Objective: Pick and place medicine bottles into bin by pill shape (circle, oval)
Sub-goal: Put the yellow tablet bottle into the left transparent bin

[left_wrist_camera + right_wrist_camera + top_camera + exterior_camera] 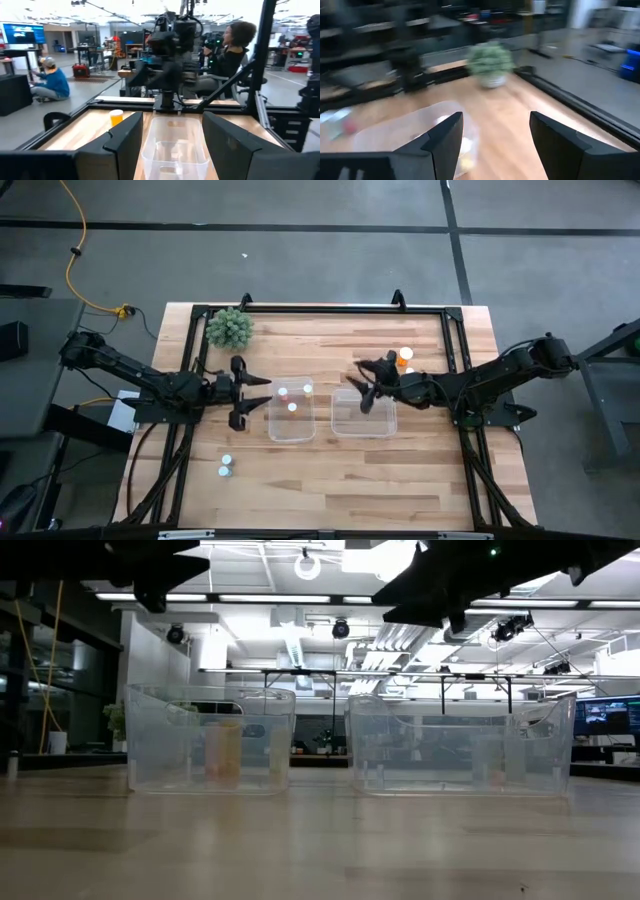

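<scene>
High view: two medicine bottles [225, 466] are left loose at lower left. Left bin [291, 409] holds three; left gripper [250, 401] is held wide beside it. Right gripper [366, 384], wide and empty, is poised over right bin [363, 416], likely for the orange bottle [405, 358] beyond.

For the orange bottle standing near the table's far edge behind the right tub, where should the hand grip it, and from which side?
Grip the orange bottle around its body just under the white cap, coming straight down from above. It appears upright, and a second bottle stands right beside it with the right tub just in front, so a sideways approach looks crowded. The right hand, open over that tub, is nearest.
</scene>
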`<state>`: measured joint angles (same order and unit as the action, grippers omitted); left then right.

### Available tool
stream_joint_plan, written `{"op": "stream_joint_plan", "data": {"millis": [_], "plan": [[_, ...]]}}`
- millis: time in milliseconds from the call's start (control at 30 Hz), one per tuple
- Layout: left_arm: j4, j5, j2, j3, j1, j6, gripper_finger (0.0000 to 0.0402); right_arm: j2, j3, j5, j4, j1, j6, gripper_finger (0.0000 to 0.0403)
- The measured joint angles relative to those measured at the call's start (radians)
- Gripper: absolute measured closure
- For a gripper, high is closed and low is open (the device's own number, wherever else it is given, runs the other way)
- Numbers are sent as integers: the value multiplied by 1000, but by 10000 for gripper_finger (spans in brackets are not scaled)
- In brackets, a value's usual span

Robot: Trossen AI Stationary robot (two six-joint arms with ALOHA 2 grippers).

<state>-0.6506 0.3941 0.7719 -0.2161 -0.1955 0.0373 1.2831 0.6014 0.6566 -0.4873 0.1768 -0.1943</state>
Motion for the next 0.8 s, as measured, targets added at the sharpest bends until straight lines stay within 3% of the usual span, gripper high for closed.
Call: {"op": "stream_joint_plan", "data": {"millis": [167, 400, 600, 800], "plan": [[0, -25, 0, 0, 0, 0, 206, 0, 83, 244, 284, 0, -159, 179], [1, -25, 0, 0, 0, -7, 206, 0, 194, 380, 893, -6, -624, 179], [1, -25, 0, 0, 0, -9, 206, 0, 183, 365, 1239, -47, -990, 179], [2, -20, 0, 0, 0, -9, 206, 0, 138, 255, 1394, -101, -1161, 179]]}}
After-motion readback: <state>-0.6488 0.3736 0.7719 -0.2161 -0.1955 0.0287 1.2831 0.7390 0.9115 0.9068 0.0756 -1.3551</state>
